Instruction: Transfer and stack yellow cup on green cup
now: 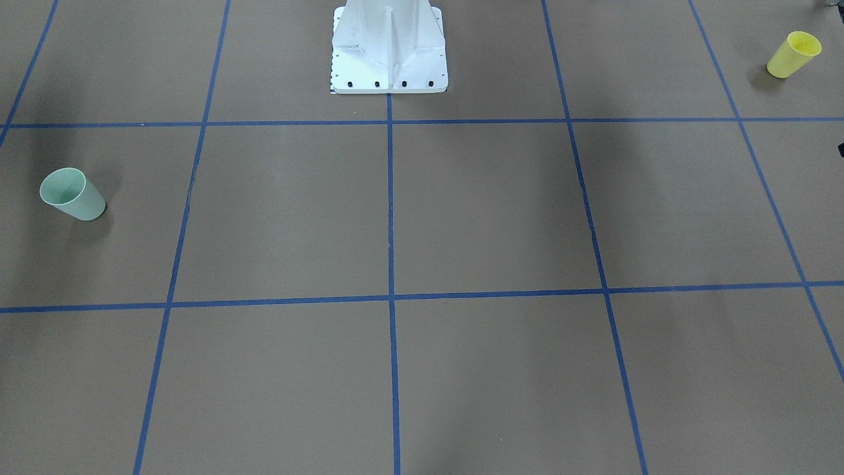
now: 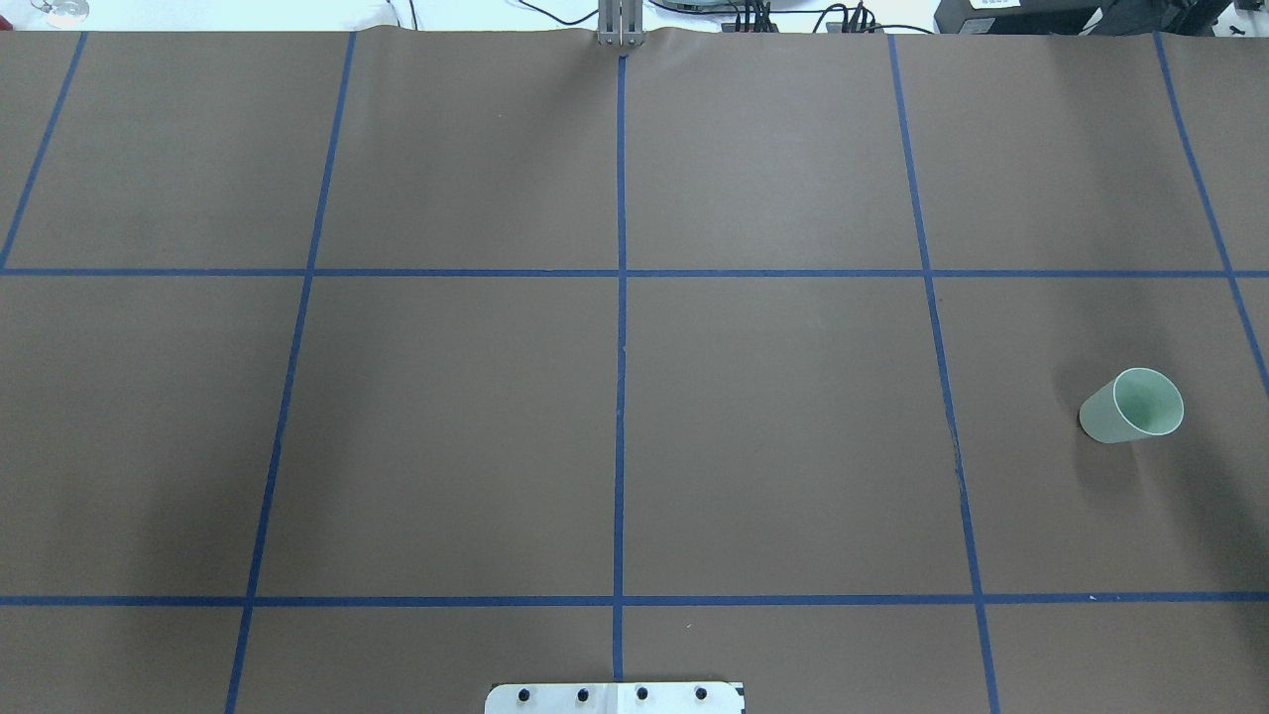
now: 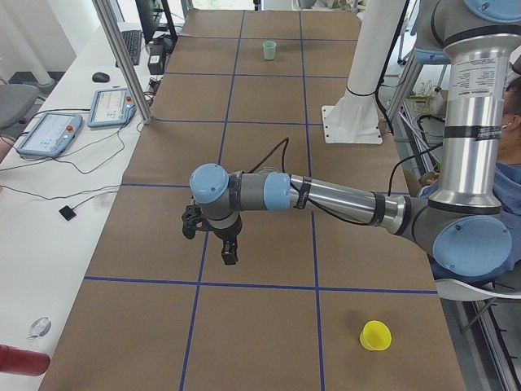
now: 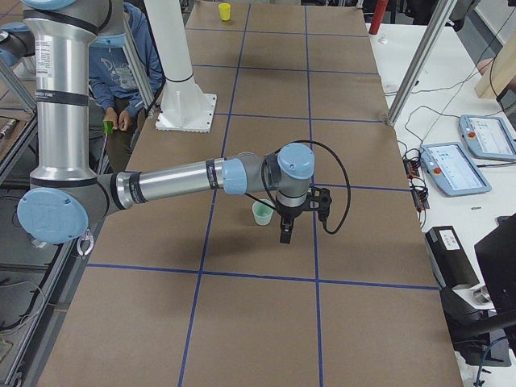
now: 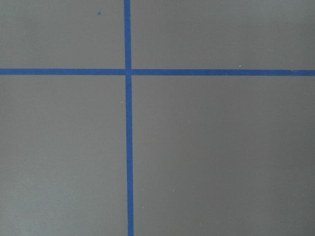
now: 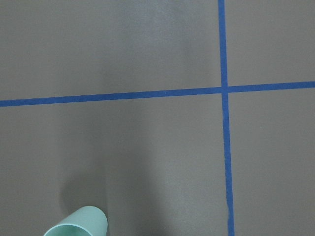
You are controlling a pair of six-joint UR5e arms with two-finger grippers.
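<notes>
- Brown table (image 1: 461, 218), gridded with blue tape, holds the yellow cup (image 1: 793, 55) and the green cup (image 1: 72, 194), both upright and well apart.
- Left gripper (image 3: 230, 254) and right gripper (image 4: 285, 234) hover; both claws are open.

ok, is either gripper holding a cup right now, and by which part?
Nothing is held. The yellow cup and the green cup both stand free on the table; the left gripper and right gripper hang above it, touching neither.

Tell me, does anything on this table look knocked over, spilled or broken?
Nothing stands out. The yellow cup and the green cup both stand upright and empty on the brown table cover, far apart at opposite ends, with no spill or damage visible.
</notes>
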